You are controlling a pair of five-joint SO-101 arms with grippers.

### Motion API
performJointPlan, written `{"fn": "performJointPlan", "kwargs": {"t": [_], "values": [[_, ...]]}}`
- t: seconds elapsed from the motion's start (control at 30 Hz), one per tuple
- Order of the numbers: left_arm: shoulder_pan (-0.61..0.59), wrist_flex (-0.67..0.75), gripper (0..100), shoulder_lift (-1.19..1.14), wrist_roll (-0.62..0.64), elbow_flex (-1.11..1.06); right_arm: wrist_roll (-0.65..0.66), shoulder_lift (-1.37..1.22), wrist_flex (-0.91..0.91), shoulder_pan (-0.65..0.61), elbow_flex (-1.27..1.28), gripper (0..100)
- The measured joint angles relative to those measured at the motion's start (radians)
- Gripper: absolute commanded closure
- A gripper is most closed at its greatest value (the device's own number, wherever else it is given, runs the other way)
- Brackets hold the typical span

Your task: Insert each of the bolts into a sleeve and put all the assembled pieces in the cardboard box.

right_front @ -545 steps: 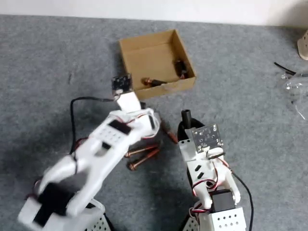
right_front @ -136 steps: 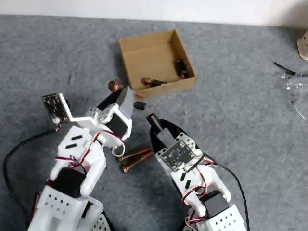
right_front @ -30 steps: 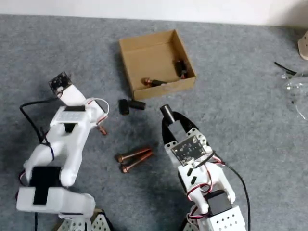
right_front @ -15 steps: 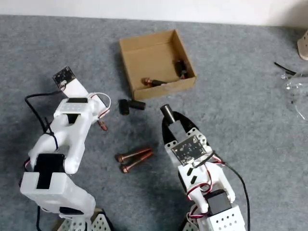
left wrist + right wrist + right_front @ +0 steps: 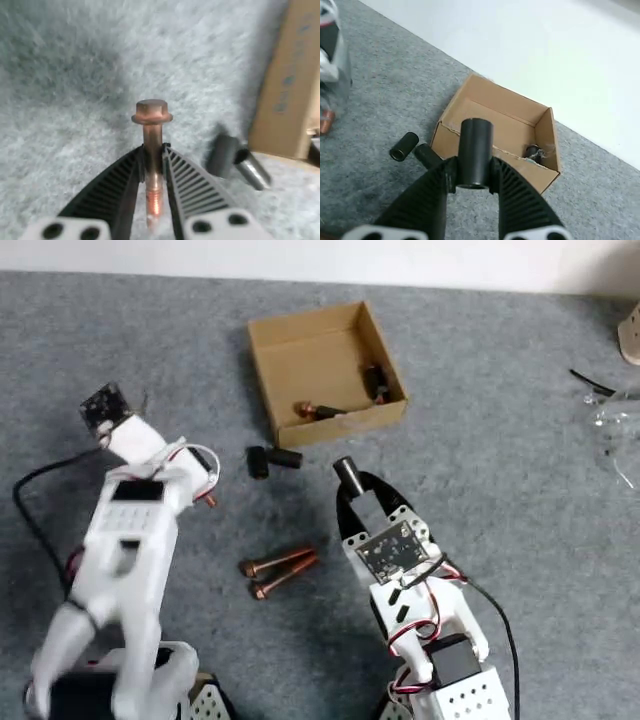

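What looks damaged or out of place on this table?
Only the box: its front wall's top edge looks ragged, as if torn. The rest seems orderly: the left gripper holds a bolt, the right gripper a sleeve, and loose bolts and loose sleeves lie on the mat.

Shiny coppery metal bolt (image 5: 152, 131), matt black sleeve (image 5: 476, 150), dull cardboard box (image 5: 345, 424), fuzzy grey cloth tabletop (image 5: 520, 470).

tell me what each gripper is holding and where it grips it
The left gripper holds a copper bolt by its shank, just below the head. The right gripper holds a black sleeve near one end, the rest sticking out.
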State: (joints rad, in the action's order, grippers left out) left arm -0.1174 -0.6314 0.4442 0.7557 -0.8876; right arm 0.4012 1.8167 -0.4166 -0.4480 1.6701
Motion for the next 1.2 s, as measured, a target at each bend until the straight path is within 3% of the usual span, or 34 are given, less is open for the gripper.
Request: {"fn": "performJointPlan", "kwargs": {"t": [0.43,0.63,0.9,1.2], "values": [[0.229,0.005,100,0.678,-0.032,-0.301,0.0,0.0,0.0,0.0,0.0,99.5],[0.311,0.236,100,0.899,-0.063,-0.473,0.0,0.0,0.0,0.0,0.0,99.5],[0.391,0.496,100,0.976,-0.066,-0.574,0.0,0.0,0.0,-0.035,0.0,99.5],[0.462,0.529,100,0.979,-0.064,-0.597,0.0,0.0,-0.018,-0.078,0.0,99.5]]}}
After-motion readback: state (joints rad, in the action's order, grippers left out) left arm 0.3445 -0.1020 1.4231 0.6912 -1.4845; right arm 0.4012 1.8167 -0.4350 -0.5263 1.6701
